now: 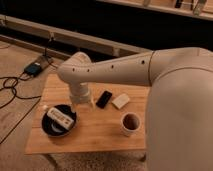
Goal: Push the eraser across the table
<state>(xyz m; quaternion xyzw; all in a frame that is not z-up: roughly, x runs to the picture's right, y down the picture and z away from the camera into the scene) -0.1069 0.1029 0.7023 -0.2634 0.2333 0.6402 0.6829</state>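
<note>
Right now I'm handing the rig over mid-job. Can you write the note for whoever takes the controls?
Gripper: well above the table, between the black dish and the eraser. It is not touching the eraser.
Eraser: flat near the table's middle, close beside the cream block.
Also there: the mug near the front edge and the white strip device in the dish.
Done: the arm is set beside the eraser.
Left: push the eraser across the table, probably minding the cream block.
</note>
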